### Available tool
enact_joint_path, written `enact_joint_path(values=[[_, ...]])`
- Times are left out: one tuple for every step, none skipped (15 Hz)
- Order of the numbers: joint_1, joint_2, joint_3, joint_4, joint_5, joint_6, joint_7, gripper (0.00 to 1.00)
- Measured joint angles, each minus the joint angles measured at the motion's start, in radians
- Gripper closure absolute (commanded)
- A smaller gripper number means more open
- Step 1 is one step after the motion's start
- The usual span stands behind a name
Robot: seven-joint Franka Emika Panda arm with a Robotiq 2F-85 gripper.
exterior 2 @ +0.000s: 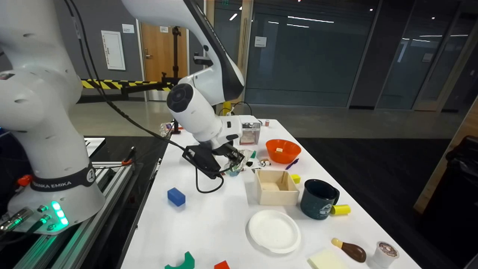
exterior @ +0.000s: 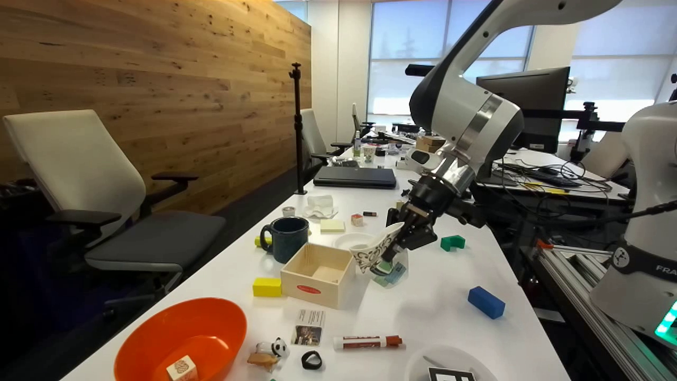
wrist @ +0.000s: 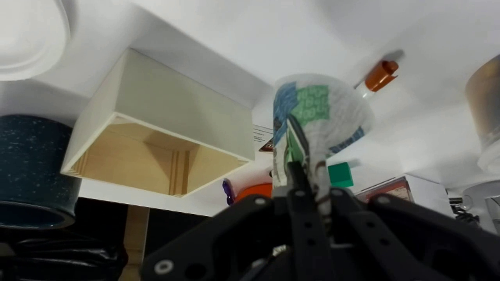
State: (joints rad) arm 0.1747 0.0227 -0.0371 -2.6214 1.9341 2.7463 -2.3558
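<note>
Wrist view: the patterned paper cup [wrist: 312, 103] is pinched between the fingers of the gripper [exterior: 390, 255], its wall crumpled at the grip, its contents undetermined. In an exterior view the cup is tilted over the table [exterior: 433, 312], just beside the wooden box [exterior: 328, 297], whose bare floor is visible. The orange bowl [exterior: 217, 323] contains one pale wooden block [exterior: 181, 369]. A white plate [exterior: 460, 355] carries a black-and-white marker card [exterior: 452, 374]. The dark speckled mug [exterior: 292, 241] stands upright near the box, its interior too dark to assess. In both exterior views the arm [exterior: 460, 111] reaches over the table, bent at the elbow, its last links sloping down and the gripper slanted rather than vertical
</note>
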Motion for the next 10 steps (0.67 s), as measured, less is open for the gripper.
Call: enact_joint_path(values=[[0.0, -0.002, 0.0, 0.0, 0.001, 0.001, 0.0, 0.99], [0.0, -0.002, 0.0, 0.0, 0.004, 0.006, -0.004, 0.99], [-0.001, -0.001, -0.001, 0.0, 0.006, 0.012, -0.007, 0.99], [-0.001, -0.001, -0.002, 0.0, 0.013, 0.017, -0.016, 0.99], [-0.002, -0.001, -0.003, 0.001, 0.027, 0.022, -0.034, 0.99], [-0.003, 0.0, -0.006, 0.003, 0.05, 0.027, -0.06, 0.99], [-0.004, 0.002, -0.009, 0.007, 0.076, 0.029, -0.093, 0.99], [-0.004, 0.004, -0.014, 0.01, 0.109, 0.03, -0.132, 0.99], [-0.005, 0.009, -0.019, 0.013, 0.142, 0.03, -0.171, 0.99], [-0.005, 0.016, -0.024, 0.016, 0.174, 0.03, -0.209, 0.99]])
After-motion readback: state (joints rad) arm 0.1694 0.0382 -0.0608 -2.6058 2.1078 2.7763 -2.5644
